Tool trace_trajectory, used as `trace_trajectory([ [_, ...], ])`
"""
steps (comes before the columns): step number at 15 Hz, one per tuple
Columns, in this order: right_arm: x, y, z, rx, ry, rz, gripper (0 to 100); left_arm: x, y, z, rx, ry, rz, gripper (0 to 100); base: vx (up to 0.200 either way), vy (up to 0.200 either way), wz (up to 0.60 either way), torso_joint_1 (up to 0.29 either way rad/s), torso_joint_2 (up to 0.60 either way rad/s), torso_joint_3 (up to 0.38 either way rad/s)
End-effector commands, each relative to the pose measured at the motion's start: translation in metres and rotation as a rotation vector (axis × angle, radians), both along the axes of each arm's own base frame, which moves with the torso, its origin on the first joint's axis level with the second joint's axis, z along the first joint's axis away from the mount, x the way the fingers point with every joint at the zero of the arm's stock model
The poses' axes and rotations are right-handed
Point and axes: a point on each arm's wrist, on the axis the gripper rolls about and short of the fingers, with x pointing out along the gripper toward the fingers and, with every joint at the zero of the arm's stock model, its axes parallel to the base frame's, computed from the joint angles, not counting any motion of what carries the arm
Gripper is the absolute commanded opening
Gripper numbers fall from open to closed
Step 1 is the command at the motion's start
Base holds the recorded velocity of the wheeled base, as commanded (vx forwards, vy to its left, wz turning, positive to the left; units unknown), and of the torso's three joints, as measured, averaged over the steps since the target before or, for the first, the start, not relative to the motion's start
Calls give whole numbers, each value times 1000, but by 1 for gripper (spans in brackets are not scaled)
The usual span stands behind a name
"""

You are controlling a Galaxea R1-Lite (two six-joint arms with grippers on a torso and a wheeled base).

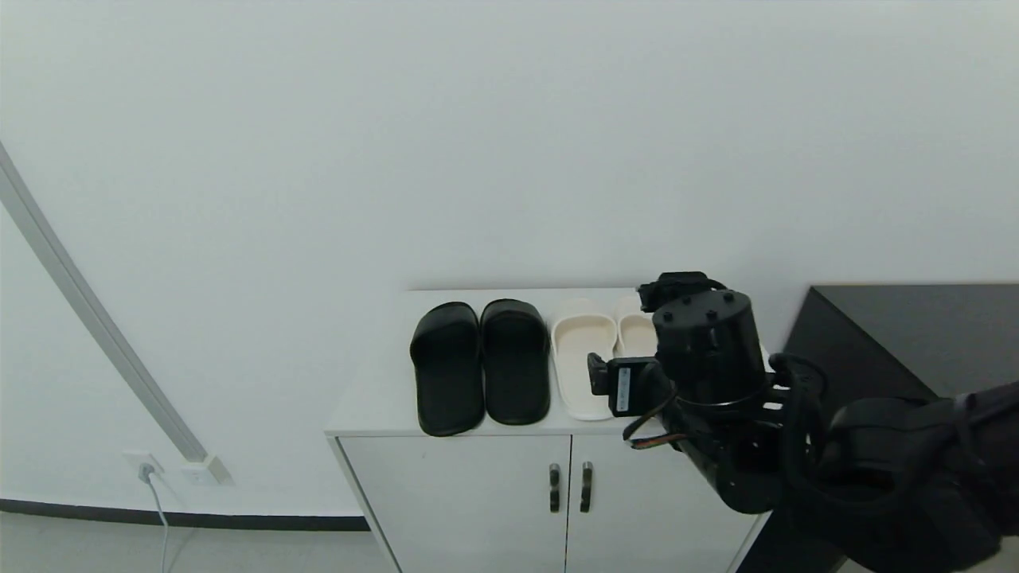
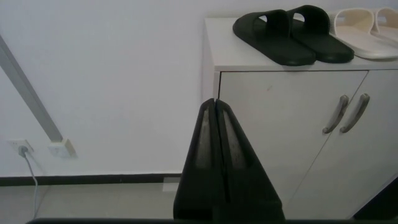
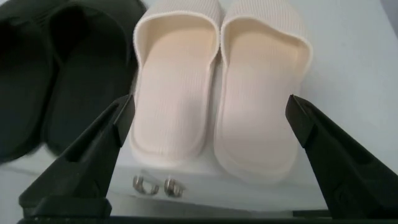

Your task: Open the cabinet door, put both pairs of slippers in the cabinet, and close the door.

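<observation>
The white cabinet point(image 1: 462, 509) has both doors shut, with two dark handles point(image 1: 570, 487) at the middle seam. On its top lie a black pair of slippers point(image 1: 478, 366) and a cream pair of slippers point(image 1: 583, 358), side by side. My right gripper point(image 3: 210, 106) hangs open just above the cream slippers point(image 3: 217, 93), one finger on each outer side of the pair, holding nothing. My right arm point(image 1: 704, 358) hides part of the right cream slipper. My left gripper point(image 2: 215, 106) is shut and empty, low down and off the cabinet's left front corner point(image 2: 217, 71).
A black tabletop point(image 1: 915, 334) stands right beside the cabinet. A white wall rises directly behind the cabinet. A grey slanted rail point(image 1: 80, 302) and a wall socket with a plugged cable point(image 1: 146, 471) are far to the left. Bare floor lies left of the cabinet.
</observation>
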Motion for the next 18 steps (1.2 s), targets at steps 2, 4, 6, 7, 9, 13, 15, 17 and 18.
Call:
trace_trajectory([
  [2, 43, 19, -26, -34, 7, -93, 100, 0, 0, 0, 0, 2, 1, 0, 0, 0, 0, 0, 0, 0],
  [4, 54, 24, -29, -29, 1, -106, 100, 0, 0, 0, 0, 2, 1, 0, 0, 0, 0, 0, 0, 0],
  [6, 66, 27, -34, -28, -1, -124, 100, 0, 0, 0, -2, 2, 1, 0, 0, 0, 0, 0, 0, 0],
  [7, 71, 27, -36, -28, -2, -130, 100, 0, 0, 0, -3, 2, 1, 0, 0, 0, 0, 0, 0, 0],
  [9, 77, 28, -40, -34, 0, -137, 100, 0, 0, 0, -3, 0, 1, 0, 0, 0, 0, 0, 0, 0],
  [13, 95, 26, -45, -27, -4, -168, 100, 0, 0, 0, -3, 0, 1, 0, 0, 0, 0, 0, 0, 0],
  [15, 105, 25, -45, -43, -14, -176, 100, 0, 0, 0, -9, 0, 2, 0, 0, 0, 0, 0, 0, 0],
  [17, 112, 25, -45, -43, -22, -185, 100, 0, 0, 0, -11, 0, 2, 0, 0, 0, 0, 0, 0, 0],
  [18, 115, 26, -49, -49, -17, -186, 100, 0, 0, 0, -11, 0, 2, 0, 0, 0, 0, 0, 0, 0],
])
